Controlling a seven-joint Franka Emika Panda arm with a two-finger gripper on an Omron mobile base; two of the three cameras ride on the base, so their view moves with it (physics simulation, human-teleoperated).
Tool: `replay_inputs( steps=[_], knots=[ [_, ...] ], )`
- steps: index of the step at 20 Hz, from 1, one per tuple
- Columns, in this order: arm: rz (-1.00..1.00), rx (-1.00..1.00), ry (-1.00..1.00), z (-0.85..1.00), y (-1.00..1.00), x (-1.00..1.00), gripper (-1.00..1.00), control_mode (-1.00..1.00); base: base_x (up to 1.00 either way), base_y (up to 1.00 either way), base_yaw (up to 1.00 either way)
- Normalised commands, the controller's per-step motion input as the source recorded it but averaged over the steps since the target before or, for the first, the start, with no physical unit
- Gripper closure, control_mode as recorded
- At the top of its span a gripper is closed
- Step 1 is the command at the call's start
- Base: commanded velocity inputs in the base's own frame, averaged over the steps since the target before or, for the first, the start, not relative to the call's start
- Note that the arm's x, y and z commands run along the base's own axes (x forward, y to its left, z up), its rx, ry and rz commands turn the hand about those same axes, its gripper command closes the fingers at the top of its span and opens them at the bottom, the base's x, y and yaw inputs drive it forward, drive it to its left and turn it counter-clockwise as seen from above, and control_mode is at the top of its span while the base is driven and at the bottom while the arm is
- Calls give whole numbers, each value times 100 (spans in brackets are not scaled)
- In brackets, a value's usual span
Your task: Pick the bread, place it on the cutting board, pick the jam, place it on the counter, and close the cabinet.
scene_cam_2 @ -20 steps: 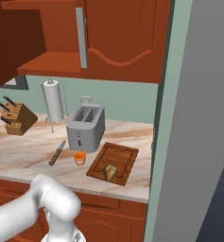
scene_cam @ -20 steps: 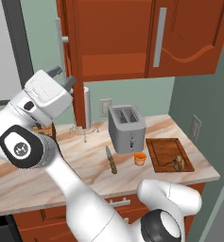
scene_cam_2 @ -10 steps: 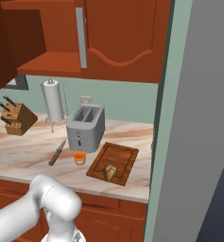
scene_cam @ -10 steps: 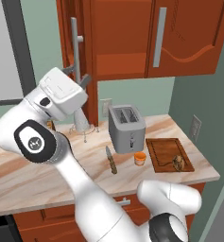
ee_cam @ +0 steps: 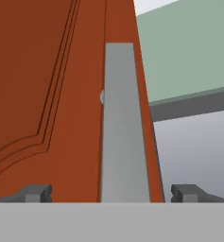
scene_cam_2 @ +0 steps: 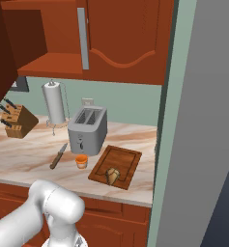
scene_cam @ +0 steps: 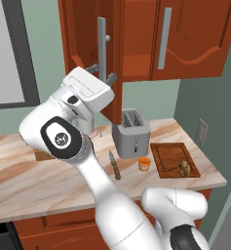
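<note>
My gripper (scene_cam: 103, 73) is spread wide and holds nothing, fingers either side of the open cabinet door (scene_cam: 90, 41) and its silver handle (ee_cam: 124, 127) dead ahead. Far below me to the right, the jam (scene_cam: 144, 163) sits on the counter (scene_cam: 34, 176), and beyond it the bread (scene_cam: 183, 167) rests on the cutting board (scene_cam: 162, 155). If I push off-centre, a finger could snag the handle and stall the door short of closing.
</note>
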Motion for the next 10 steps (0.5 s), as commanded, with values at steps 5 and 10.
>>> replay_inputs(
  steps=[5, 10],
  knots=[
    [0, 0, 0, 0, -51, 19, -100, -100, 0, 0, 0],
    [4, 0, 0, 0, -54, 13, -100, -100, 0, 0, 0]
  ],
)
